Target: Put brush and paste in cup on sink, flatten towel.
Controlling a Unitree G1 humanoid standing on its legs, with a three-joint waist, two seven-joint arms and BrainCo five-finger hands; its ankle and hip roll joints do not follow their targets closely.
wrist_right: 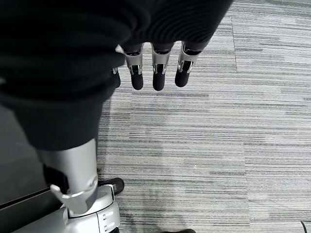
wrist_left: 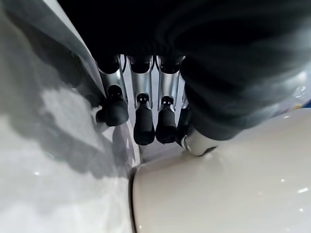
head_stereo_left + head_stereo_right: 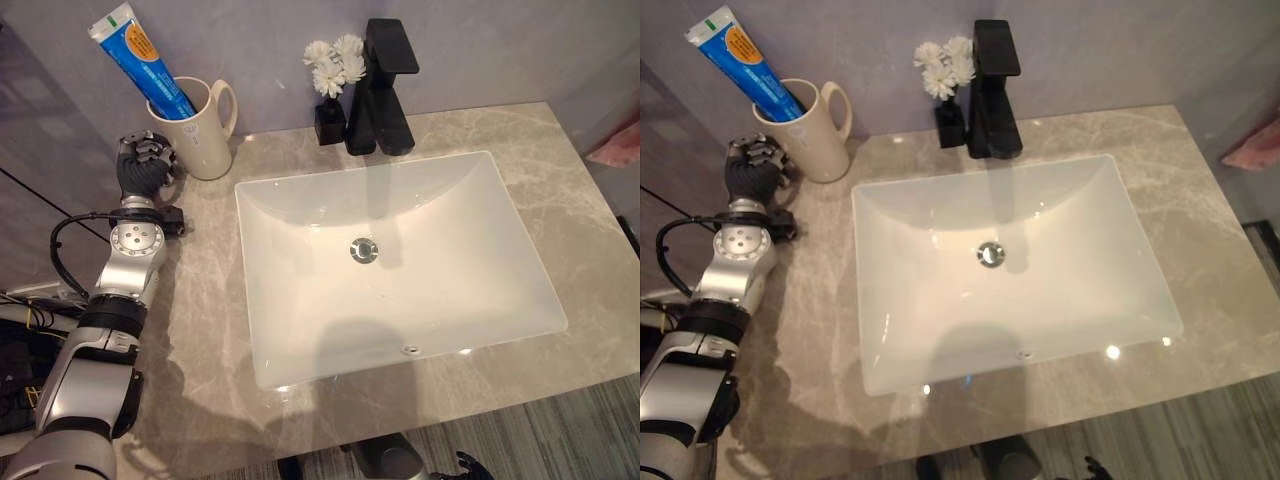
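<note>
Blue toothpaste tube (image 3: 142,62) stands slanted in the cream cup (image 3: 205,135), flat end up and leaning left; left hand (image 3: 146,166), fingers relaxed, sits just beside the cup.

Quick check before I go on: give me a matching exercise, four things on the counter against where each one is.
Things:
1. toothpaste tube
2. cup
3. white flowers
4. left hand

Places:
A. in a small black vase beside the black faucet
B. at the cup's side, over the counter
C. standing in the cup
D. on the counter's back left corner, left of the sink

Pairs: 1-C, 2-D, 3-A, 4-B
</note>
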